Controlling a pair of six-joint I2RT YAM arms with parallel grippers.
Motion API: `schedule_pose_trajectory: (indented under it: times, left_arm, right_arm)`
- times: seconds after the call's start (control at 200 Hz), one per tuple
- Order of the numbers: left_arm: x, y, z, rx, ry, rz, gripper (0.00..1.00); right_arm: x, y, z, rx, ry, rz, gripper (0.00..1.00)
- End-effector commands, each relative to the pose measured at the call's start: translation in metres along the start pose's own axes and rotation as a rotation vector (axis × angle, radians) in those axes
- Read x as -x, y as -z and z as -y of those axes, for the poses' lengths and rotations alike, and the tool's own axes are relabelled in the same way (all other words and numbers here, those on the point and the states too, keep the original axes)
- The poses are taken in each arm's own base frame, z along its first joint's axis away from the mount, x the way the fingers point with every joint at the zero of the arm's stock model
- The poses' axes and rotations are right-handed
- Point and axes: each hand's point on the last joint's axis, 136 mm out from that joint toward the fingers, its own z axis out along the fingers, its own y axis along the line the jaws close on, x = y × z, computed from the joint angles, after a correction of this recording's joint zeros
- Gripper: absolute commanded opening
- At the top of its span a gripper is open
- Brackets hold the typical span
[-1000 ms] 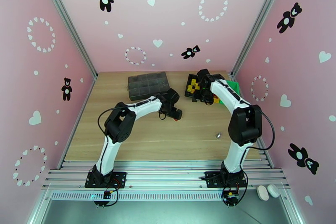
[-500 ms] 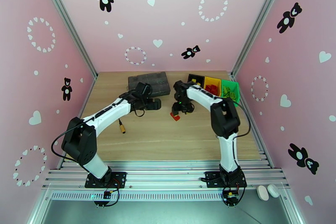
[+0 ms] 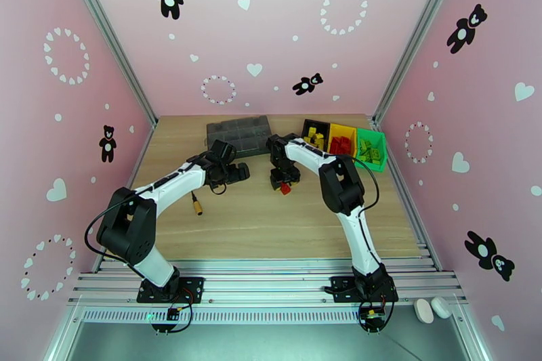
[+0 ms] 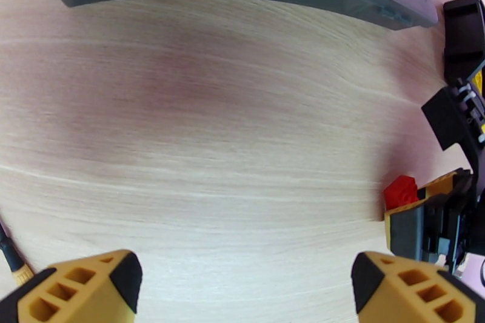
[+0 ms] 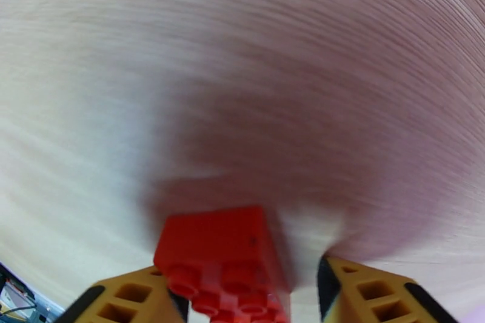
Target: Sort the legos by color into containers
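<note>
right gripper (image 3: 284,183) straddles a small red studded plastic brick (image 5: 221,245) on the pale wooden table (image 3: 271,227), with a sliver of gap beside one finger; whether it grips cannot be told. left gripper (image 4: 242,288) hangs wide open nearby. the joined black, yellow and green plastic bins (image 3: 342,127) sit at the far right.

At the back of the table (image 3: 271,227), the organizer box (image 3: 239,135) is placed left of the row of containers (image 3: 343,126), in which legos (image 3: 339,145) are held. One brick (image 3: 286,188) is set before them, between the right gripper's (image 3: 283,183) fingers. The screwdriver (image 3: 197,204) is laid nearer, further left.
</note>
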Motion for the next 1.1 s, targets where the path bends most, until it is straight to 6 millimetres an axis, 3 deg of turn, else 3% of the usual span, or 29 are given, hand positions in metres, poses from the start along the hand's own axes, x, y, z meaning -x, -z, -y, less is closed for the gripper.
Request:
schedule_pose_trajectory:
  times: [0.0, 0.14, 0.29, 0.521, 0.711, 0.876, 1.096]
  left_arm:
    - [-0.001, -0.001, 0.009, -0.051, 0.037, -0.016, 0.97]
    - [-0.004, -0.015, 0.030, -0.109, 0.035, -0.080, 0.98]
    - [-0.007, -0.035, 0.085, -0.211, -0.030, -0.168, 0.98]
    - [-0.013, -0.065, 0.195, -0.412, -0.113, -0.300, 0.98]
    - [-0.016, -0.079, 0.267, -0.506, -0.168, -0.362, 0.98]
    - [-0.004, -0.082, 0.296, -0.563, -0.122, -0.350, 0.98]
    - [0.004, -0.076, 0.290, -0.521, -0.117, -0.314, 0.98]
  right_arm:
    - [0.003, 0.002, 0.006, -0.033, -0.035, 0.004, 0.43]
    - [0.009, 0.018, 0.014, 0.007, -0.090, 0.064, 0.27]
    - [0.013, 0.045, 0.045, 0.053, -0.209, 0.152, 0.24]
    - [0.013, 0.095, 0.129, 0.034, -0.410, 0.306, 0.25]
    - [0.018, 0.119, 0.206, -0.061, -0.549, 0.393, 0.24]
    - [0.037, 0.131, 0.252, -0.128, -0.614, 0.447, 0.24]
    - [0.065, 0.134, 0.290, -0.206, -0.675, 0.465, 0.28]
